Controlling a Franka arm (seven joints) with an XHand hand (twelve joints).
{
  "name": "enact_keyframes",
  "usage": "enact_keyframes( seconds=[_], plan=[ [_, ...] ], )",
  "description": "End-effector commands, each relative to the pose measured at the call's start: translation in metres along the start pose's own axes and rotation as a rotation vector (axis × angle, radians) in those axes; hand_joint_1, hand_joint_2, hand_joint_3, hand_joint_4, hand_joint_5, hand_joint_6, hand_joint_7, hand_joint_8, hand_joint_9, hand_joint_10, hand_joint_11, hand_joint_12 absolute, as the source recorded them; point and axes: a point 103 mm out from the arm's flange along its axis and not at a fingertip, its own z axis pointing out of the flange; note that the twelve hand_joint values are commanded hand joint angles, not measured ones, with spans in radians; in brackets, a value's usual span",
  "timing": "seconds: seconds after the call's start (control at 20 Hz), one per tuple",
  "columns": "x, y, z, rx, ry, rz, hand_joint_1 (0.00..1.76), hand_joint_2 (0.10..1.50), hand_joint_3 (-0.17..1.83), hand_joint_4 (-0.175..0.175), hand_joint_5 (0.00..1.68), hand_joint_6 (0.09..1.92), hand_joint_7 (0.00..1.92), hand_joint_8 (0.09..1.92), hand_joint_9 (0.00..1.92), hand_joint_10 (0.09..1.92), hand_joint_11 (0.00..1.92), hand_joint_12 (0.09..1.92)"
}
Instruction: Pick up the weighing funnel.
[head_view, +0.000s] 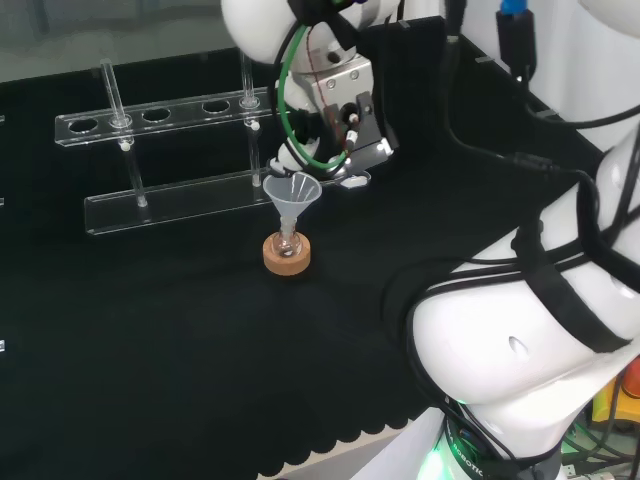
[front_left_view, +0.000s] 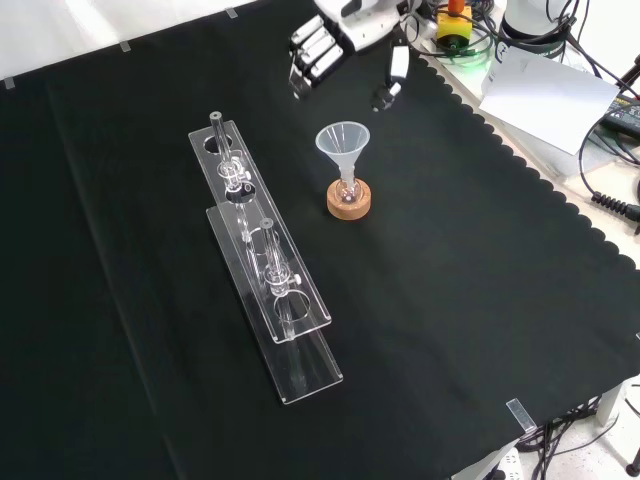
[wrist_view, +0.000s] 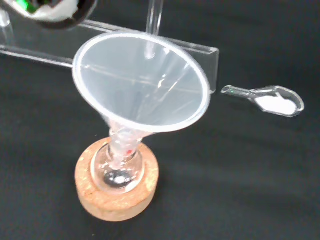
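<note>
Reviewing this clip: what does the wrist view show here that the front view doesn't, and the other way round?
The wrist view adds the weighing funnel, lying on the cloth apart from the rack, with something white in its bowl. The front view adds the hand, open and holding nothing at the view's top, and the rack's full length. Both share the big funnel standing in its small flask on the cork ring.

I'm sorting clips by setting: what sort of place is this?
Probably a chemistry lab bench: a clear test-tube rack, a funnel standing in a small flask on a cork ring, and a weighing funnel with something white in it, lying on black cloth.
</note>
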Motion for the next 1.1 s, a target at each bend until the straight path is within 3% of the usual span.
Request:
enact_keyframes(
  seconds=[0.05, 0.25, 0.4, 0.7, 0.9, 1.1],
  plan=[
    [-0.02, -0.014, -0.005, 0.01, 0.023, 0.055, 0.73, 0.6, 0.57, -0.08, 0.36, 0.09, 0.16, 0.69, 0.34, 0.73, 0.11, 1.45],
    [-0.043, -0.018, -0.007, 0.002, 0.067, 0.091, 0.73, 0.6, 0.57, -0.08, 0.37, 0.09, 0.17, 0.69, 0.35, 0.72, 0.14, 1.45],
    [-0.078, -0.019, -0.007, -0.01, 0.108, 0.122, 0.74, 0.61, 0.57, -0.08, 0.4, 0.09, 0.24, 0.69, 0.42, 0.7, 0.21, 1.42],
    [-0.136, 0.0, 0.002, -0.017, 0.112, 0.174, 0.82, 0.62, 0.61, -0.079, 0.51, 0.09, 0.39, 0.68, 0.57, 0.64, 0.36, 1.36],
    [-0.161, 0.021, 0.005, -0.017, 0.121, 0.179, 0.84, 0.62, 0.62, -0.076, 0.54, 0.09, 0.43, 0.68, 0.6, 0.62, 0.38, 1.34],
    [-0.168, 0.041, 0.009, -0.014, 0.119, 0.162, 0.85, 0.62, 0.62, -0.076, 0.55, 0.09, 0.44, 0.67, 0.61, 0.61, 0.39, 1.34]
  ],
)
